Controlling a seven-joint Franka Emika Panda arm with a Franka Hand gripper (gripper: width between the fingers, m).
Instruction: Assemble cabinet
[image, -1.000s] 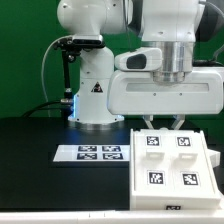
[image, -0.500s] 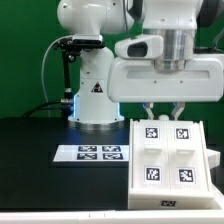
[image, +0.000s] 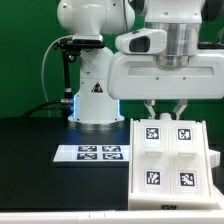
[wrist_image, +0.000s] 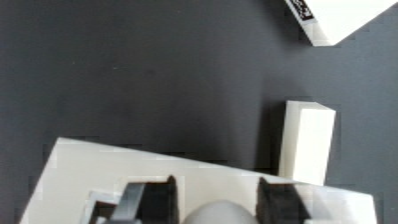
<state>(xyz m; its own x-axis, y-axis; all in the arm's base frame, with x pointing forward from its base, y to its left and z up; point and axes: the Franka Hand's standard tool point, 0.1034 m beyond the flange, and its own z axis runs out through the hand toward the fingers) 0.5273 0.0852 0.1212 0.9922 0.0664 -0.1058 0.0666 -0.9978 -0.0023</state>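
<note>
The cabinet body (image: 170, 158) is a white box tilted up on the black table at the exterior view's right, with several black-and-white tags on its upper face. My gripper (image: 165, 112) is at its far edge, nearly closed, with the fingertips holding the white knob there. In the wrist view the gripper (wrist_image: 217, 205) has its two dark fingers (wrist_image: 151, 200) nearly closed over the white cabinet body (wrist_image: 107, 170). A narrow white panel (wrist_image: 311, 140) lies on the table beside the body.
The marker board (image: 98, 152) lies flat on the table to the exterior view's left of the cabinet. The robot base (image: 92, 95) stands behind it. A white tagged corner (wrist_image: 329, 22) shows at the wrist view's edge; I cannot tell what it belongs to.
My gripper has risen with the cabinet body's far edge. The cabinet body has tilted up.
</note>
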